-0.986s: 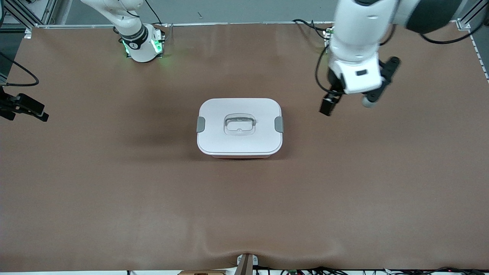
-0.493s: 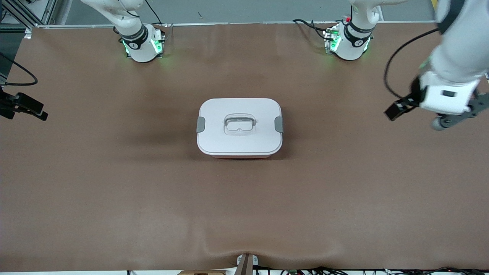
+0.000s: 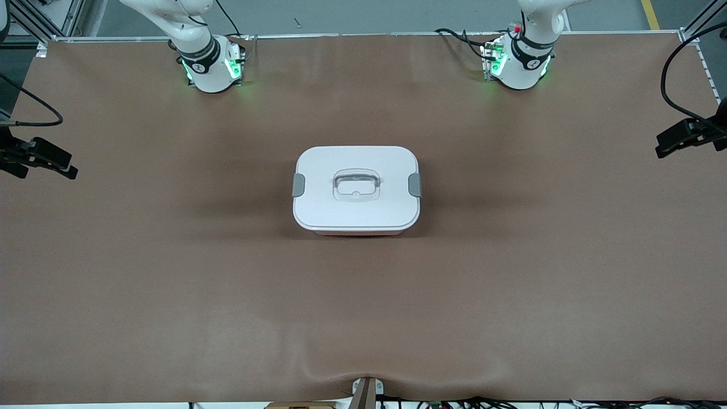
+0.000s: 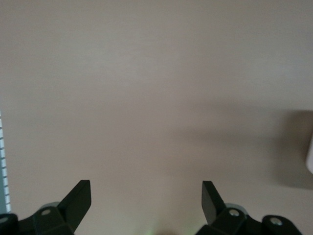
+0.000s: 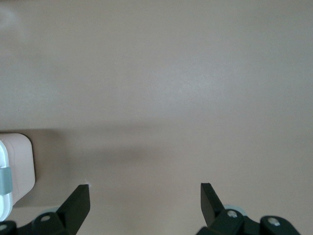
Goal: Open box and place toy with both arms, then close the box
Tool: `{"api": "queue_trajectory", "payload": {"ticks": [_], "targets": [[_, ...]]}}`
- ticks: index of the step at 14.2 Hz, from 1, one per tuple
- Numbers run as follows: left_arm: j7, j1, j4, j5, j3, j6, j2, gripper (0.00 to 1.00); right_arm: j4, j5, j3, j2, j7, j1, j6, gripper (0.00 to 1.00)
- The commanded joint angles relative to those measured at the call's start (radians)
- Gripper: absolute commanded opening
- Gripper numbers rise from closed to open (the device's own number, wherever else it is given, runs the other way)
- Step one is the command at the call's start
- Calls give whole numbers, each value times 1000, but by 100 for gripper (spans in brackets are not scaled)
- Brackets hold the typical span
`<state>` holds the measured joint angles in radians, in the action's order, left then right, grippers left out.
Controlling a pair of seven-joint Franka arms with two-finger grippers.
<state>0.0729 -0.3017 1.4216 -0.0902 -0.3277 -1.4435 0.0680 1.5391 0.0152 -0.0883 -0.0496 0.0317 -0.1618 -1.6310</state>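
Left arm [image 3: 690, 136] withdrew; brown table [image 3: 170, 272].

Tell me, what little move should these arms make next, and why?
Probably none beyond waiting. The box sits shut, its white lid on, no toy in sight. The left tool and right tool hang open and empty over bare table at each end.
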Motion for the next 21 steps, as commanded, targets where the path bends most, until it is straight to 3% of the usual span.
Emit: {"api": "queue_trajectory", "payload": {"ticks": [1, 3, 5, 7, 10, 11, 15, 18, 21], "targets": [[-15, 127, 88, 38, 97, -20, -83, 100, -14, 12, -2, 2, 5, 1, 17, 100], [1, 284, 155, 43, 224, -31, -135, 100, -16, 11, 9, 4, 14, 11, 17, 100], [1, 343, 229, 61, 260, -66, -192, 100, -20, 12, 30, 2, 14, 18, 16, 100], [10, 374, 284, 61, 271, -93, -235, 100, -19, 12, 42, 4, 14, 24, 17, 100], [39, 374, 312, 61, 268, -98, -267, 100, -20, 12, 143, 7, 16, 115, 20, 100], [39, 374, 304, 63, 266, -98, -263, 100, -20, 12, 172, 7, 16, 140, 20, 100], [38, 368, 290, 66, 266, -98, -249, 100, -20, 12, 194, 7, 16, 169, 20, 100], [39, 368, 283, 66, 266, -98, -244, 100, -23, 12, 301, 5, 16, 266, 20, 100], [34, 363, 226, 66, 268, -87, -209, 100, -25, 12, 312, 5, 16, 277, 20, 100]]}}
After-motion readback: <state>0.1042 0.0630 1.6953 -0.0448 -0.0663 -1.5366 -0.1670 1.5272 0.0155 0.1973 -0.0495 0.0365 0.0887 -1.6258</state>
